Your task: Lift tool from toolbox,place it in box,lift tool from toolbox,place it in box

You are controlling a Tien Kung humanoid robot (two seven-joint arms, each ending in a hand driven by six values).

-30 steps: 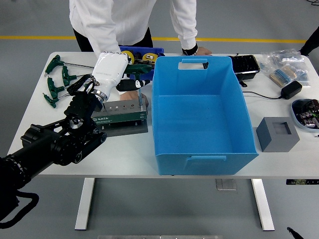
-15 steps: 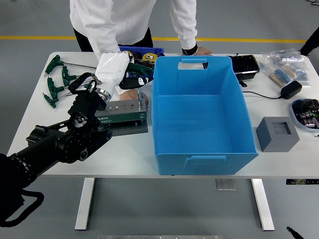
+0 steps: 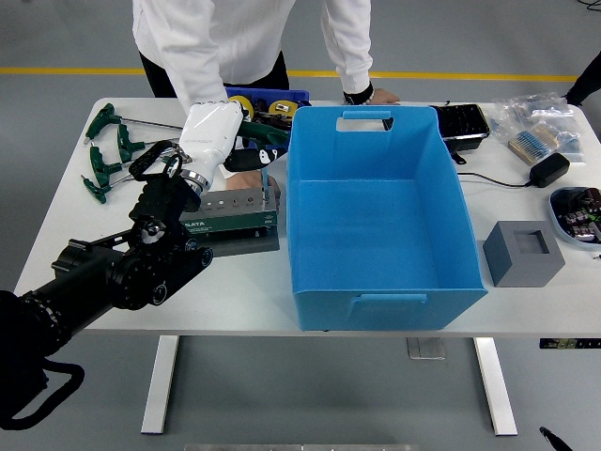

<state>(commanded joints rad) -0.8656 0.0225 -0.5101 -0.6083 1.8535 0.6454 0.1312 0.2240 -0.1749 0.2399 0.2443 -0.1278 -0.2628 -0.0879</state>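
A green toolbox with a grey socket rail lies open on the table, just left of the big blue box, which holds nothing. My left hand, white with black fingers, hangs over the toolbox's right end, touching or nearly touching it. A green-handled tool shows in that hand. From the far side, a person's white-sleeved arm reaches down, and the person's hand rests at the toolbox's back edge. My right arm is out of view.
Green T-handle keys lie at the far left. A blue tray of tools sits behind the toolbox. To the right are a grey foam block, a black adapter, a black tray and bagged parts.
My left hand has shifted slightly right, closer to the toolbox's right end. The person's sleeve moved a little; the toolbox and blue box stayed put.
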